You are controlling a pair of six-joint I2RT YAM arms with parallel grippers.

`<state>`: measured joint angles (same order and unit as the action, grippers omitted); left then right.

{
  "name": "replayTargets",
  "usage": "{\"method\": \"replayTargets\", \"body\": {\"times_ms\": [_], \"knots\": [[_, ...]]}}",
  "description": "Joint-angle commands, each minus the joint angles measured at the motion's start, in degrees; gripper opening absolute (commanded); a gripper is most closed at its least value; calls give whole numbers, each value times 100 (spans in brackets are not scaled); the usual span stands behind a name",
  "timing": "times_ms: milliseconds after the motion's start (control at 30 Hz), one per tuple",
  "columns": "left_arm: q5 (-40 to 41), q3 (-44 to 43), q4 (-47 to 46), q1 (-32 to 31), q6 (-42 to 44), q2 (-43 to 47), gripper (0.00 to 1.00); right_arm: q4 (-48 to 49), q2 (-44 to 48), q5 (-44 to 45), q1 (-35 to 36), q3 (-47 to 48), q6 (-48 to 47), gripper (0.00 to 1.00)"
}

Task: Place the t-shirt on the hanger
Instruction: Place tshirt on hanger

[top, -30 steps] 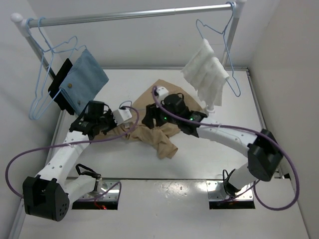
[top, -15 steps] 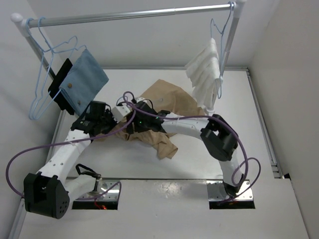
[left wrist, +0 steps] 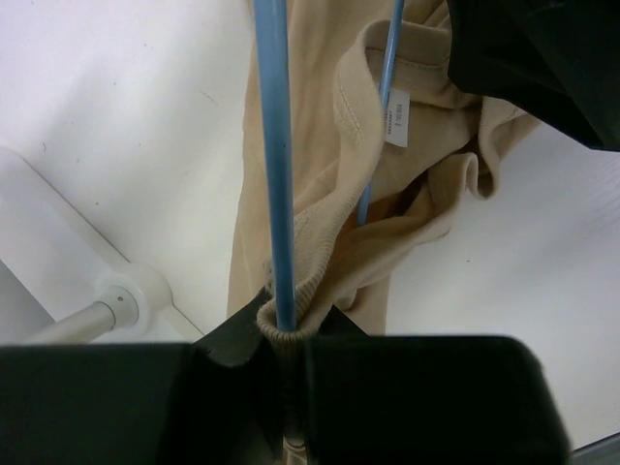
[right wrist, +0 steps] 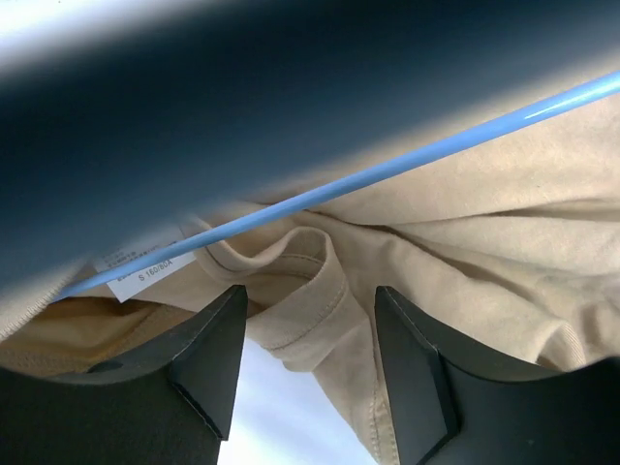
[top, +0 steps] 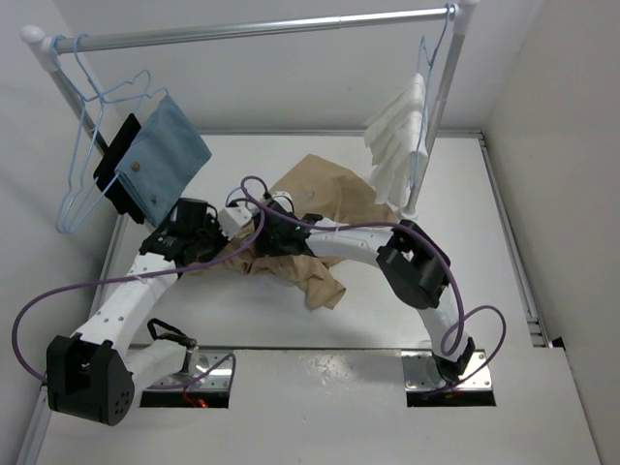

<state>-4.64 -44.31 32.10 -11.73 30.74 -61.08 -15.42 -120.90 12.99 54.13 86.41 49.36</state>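
The tan t-shirt (top: 325,186) lies crumpled mid-table. My left gripper (top: 225,225) is at its left edge. In the left wrist view the left gripper (left wrist: 286,325) is shut on a light-blue wire of the hanger (left wrist: 274,145), with the shirt's ribbed collar (left wrist: 310,291) pinched in beside it. A second hanger wire (left wrist: 383,107) runs inside the neck opening by the label (left wrist: 397,116). My right gripper (top: 274,231) is close beside the left one. In the right wrist view it (right wrist: 310,358) is open, and a fold of the collar (right wrist: 315,300) sits between its fingers, under the wire (right wrist: 387,172).
A rail (top: 252,29) spans the back. Spare light-blue hangers (top: 92,126) and a blue cloth (top: 165,150) hang at its left. A white towel (top: 397,136) hangs on a hanger at the right. A rack foot (left wrist: 126,300) stands near my left gripper.
My right arm has folded and come down, lowering its gripper to the collar beside my left gripper. The white towel's hanger has turned edge-on. The left arm stayed put.
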Motion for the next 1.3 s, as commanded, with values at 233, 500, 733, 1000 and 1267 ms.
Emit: {"method": "replayTargets", "body": {"times_ms": [233, 500, 733, 1000, 1267], "knots": [[-98, -77, -309, -67, -288, 17, 0, 206, -434, -166, -43, -116, 205, 51], [43, -183, -309, -67, -288, 122, 0, -145, -173, 141, -112, -413, 301, 0], [-491, -253, 33, 170, 230, 245, 0, -93, 1445, 888, -543, -2566, 653, 0], [-1662, -201, 771, 171, 1266, 439, 0, -92, 2694, 1609, -1281, -3859, 1023, 0], [-1136, 265, 1115, 171, 2182, 589, 0, -198, 3959, 1970, -1801, -4536, 1137, 0]]}}
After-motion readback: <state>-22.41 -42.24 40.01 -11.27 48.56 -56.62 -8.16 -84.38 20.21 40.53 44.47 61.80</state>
